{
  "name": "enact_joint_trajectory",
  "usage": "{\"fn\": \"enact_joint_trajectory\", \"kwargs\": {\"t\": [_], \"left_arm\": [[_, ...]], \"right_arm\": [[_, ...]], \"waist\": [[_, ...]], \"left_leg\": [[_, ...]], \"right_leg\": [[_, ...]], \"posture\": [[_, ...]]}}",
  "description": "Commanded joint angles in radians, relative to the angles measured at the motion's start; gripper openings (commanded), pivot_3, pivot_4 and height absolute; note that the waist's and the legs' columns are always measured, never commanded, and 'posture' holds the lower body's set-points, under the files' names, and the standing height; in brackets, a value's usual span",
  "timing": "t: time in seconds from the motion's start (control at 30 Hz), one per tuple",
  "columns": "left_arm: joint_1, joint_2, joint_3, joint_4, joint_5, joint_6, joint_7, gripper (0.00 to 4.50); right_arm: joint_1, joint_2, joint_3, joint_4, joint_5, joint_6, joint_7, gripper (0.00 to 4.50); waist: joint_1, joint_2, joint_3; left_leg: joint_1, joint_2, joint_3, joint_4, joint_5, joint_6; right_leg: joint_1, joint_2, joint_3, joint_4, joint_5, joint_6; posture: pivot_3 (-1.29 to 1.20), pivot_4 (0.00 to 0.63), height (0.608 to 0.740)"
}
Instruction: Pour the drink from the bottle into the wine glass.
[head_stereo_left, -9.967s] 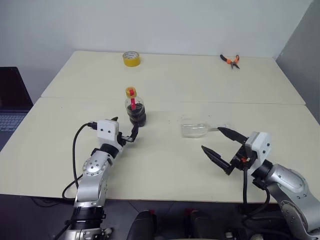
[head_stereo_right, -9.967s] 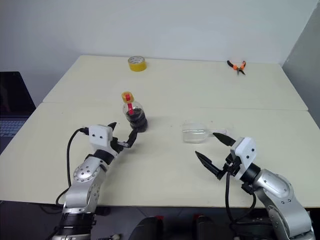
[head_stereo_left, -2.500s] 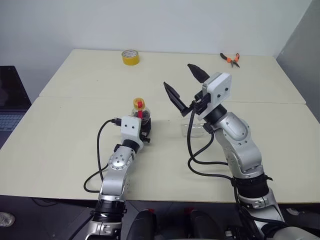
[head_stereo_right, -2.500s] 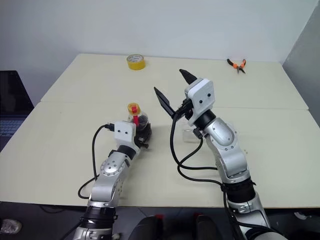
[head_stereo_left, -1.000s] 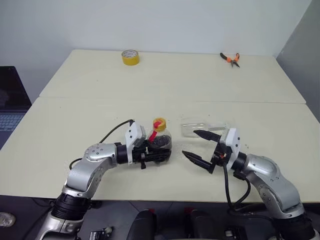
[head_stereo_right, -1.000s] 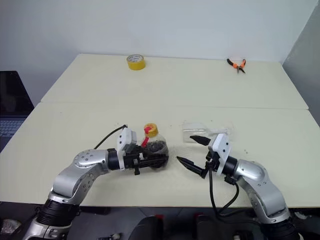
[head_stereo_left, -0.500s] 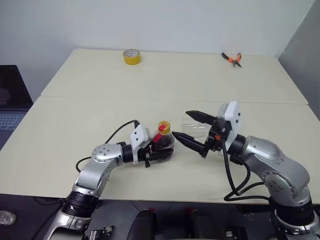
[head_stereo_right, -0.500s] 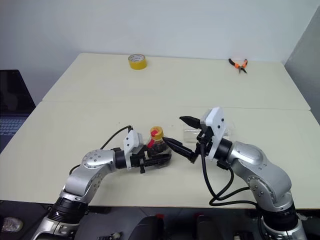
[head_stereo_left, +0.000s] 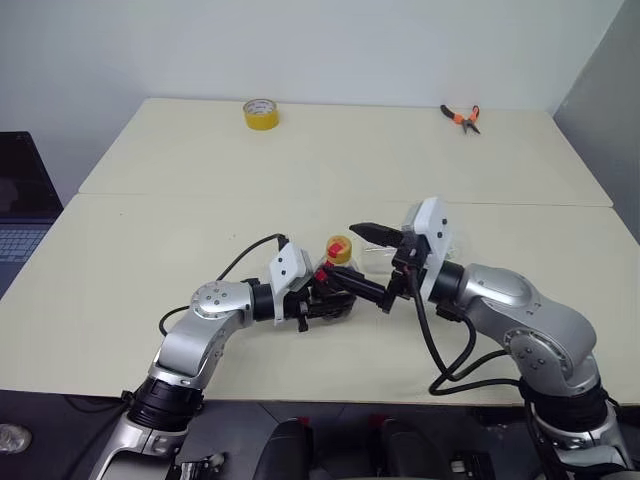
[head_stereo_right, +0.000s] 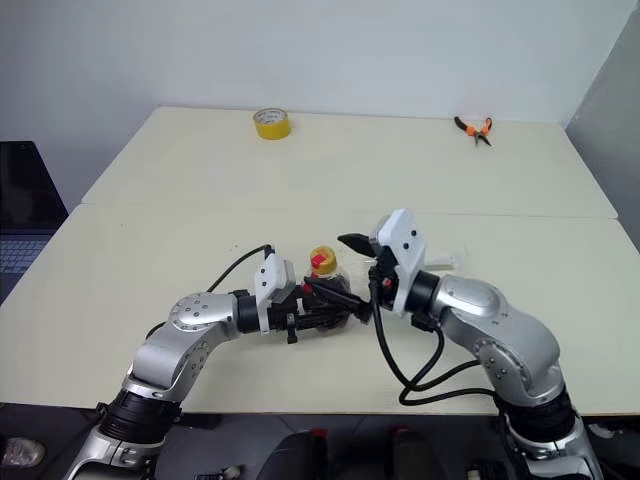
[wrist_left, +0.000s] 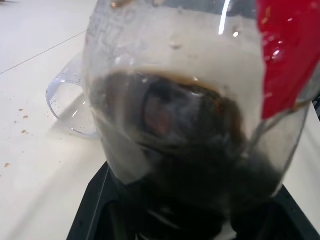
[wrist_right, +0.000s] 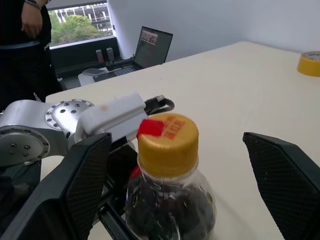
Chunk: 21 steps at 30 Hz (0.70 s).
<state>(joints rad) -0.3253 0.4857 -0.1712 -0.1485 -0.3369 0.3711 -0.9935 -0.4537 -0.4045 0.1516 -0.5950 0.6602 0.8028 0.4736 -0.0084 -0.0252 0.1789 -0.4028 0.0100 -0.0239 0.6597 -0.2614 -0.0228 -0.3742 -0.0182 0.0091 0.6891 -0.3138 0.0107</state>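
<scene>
- Right wrist view is showing the small clear plastic bottle (wrist_right: 169, 185) of dark cola-like drink (wrist_right: 167, 212); its yellow cap (wrist_right: 167, 144) and red tab are bearing no readable writing.
- Left gripper (head_stereo_left: 325, 298) is clamping the bottle upright above the table.
- Right gripper (head_stereo_left: 367, 263), jaws wide apart, has moved left to straddle the cap since a second ago.
- Clear wine glass (head_stereo_left: 385, 258) is lying behind.

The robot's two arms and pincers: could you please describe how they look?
Both arms are rounded silver-grey metal segments with black joints. A boxy white wrist housing tops the left pincer and the right pincer. Each has two black tapered fingers with gridded pads. Loose black cables loop alongside.
</scene>
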Motion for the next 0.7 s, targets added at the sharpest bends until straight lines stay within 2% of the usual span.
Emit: {"fn": "enact_joint_trajectory", "kwargs": {"t": [0.03, 0.7], "left_arm": [[-0.015, -0.003, 0.003, -0.053, -0.018, -0.003, 0.001, 1.82], [0.003, 0.000, -0.004, -0.045, -0.004, -0.023, -0.010, 1.82]], "right_arm": [[-0.023, 0.018, -0.010, -0.012, 0.018, 0.000, 0.003, 4.50], [-0.035, 0.017, -0.027, -0.019, 0.016, 0.020, 0.003, 4.50]], "waist": [[0.000, 0.000, 0.000], [0.000, 0.000, 0.000]], "left_leg": [[0.000, 0.000, 0.000, 0.000, 0.000, 0.000], [0.000, 0.000, 0.000, 0.000, 0.000, 0.000]], "right_leg": [[0.000, 0.000, 0.000, 0.000, 0.000, 0.000], [0.000, 0.000, 0.000, 0.000, 0.000, 0.000]], "posture": [[0.00, 0.150, 0.740], [0.00, 0.150, 0.740]]}}
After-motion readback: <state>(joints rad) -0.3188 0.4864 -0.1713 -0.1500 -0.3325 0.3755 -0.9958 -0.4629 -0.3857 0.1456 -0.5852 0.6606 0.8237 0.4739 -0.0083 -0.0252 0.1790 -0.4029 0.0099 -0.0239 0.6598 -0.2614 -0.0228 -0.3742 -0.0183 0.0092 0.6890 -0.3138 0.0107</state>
